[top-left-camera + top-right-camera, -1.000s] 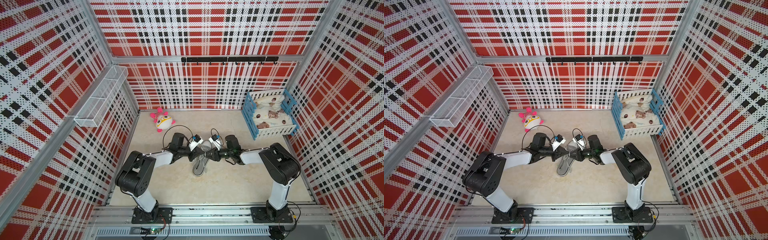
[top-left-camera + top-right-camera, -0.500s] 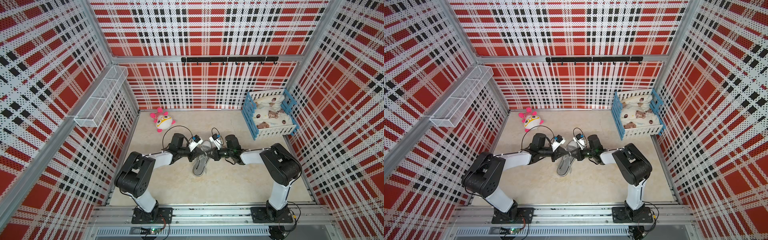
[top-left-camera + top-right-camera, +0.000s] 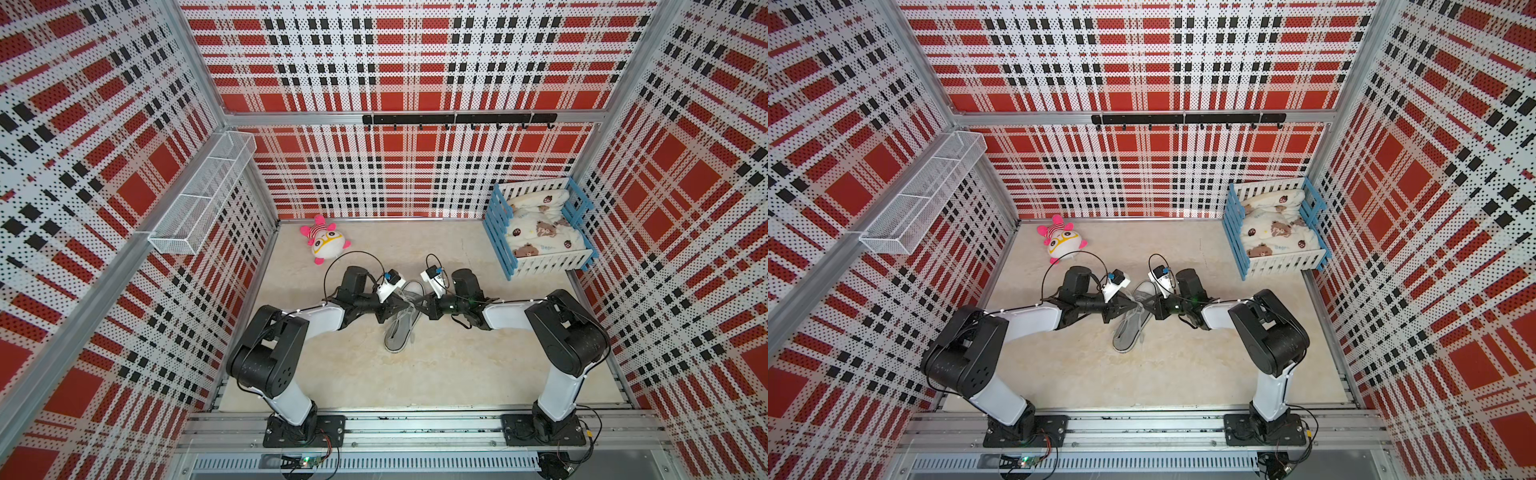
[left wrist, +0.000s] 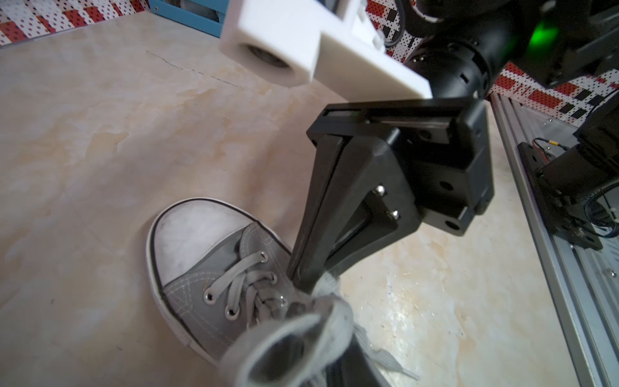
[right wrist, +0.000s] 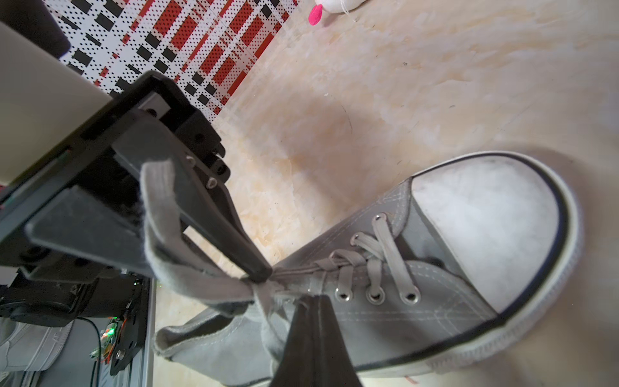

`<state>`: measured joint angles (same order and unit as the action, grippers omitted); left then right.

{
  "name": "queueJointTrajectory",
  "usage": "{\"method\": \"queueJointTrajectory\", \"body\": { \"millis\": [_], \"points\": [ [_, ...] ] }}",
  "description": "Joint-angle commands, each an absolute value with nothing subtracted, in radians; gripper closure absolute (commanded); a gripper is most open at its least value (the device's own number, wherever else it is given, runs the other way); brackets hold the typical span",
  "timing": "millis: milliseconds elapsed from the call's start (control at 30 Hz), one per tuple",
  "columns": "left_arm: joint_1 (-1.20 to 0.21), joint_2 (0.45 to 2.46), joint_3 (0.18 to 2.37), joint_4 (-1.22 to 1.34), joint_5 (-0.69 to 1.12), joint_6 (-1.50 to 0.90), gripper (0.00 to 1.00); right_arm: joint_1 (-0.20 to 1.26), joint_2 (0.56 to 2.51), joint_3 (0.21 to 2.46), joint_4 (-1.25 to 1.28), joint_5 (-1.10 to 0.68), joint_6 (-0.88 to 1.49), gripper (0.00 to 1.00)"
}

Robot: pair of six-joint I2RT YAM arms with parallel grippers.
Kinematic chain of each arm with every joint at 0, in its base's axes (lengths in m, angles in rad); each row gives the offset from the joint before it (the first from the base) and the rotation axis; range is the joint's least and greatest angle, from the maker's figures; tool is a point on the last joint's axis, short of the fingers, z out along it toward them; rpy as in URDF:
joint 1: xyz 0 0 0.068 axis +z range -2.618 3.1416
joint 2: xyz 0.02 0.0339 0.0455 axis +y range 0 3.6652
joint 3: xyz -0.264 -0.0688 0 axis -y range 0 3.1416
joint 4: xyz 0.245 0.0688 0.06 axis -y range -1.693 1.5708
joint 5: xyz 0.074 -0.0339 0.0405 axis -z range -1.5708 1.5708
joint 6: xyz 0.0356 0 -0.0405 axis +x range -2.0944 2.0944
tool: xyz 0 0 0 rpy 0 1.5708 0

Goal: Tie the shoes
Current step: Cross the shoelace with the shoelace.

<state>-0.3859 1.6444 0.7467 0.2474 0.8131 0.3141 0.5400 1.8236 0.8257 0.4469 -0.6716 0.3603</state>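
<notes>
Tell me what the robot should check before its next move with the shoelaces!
1. Right claw shut on the laces: ok.
2. Left claw gripping the laces too: no; they drape over it.
3. Sneaker sole-down on the table: ok.
4. Laces pulled tight: cannot tell; they bunch up between the claws.
5. Plush toy well away from both arms: ok.
</notes>
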Motion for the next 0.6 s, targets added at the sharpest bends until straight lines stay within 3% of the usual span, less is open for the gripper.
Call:
{"method": "queueJointTrajectory", "body": {
  "millis": [0, 567],
  "points": [
    [-0.386, 1.620, 0.737, 0.270, 0.836, 0.317, 0.77, 0.538, 1.793, 0.821, 0.434, -0.653, 0.339, 1.00],
    [-0.385, 1.614, 0.738, 0.308, 0.807, 0.286, 0.56, 0.554, 1.798, 0.841, 0.408, -0.650, 0.318, 1.00]
  ]
}}
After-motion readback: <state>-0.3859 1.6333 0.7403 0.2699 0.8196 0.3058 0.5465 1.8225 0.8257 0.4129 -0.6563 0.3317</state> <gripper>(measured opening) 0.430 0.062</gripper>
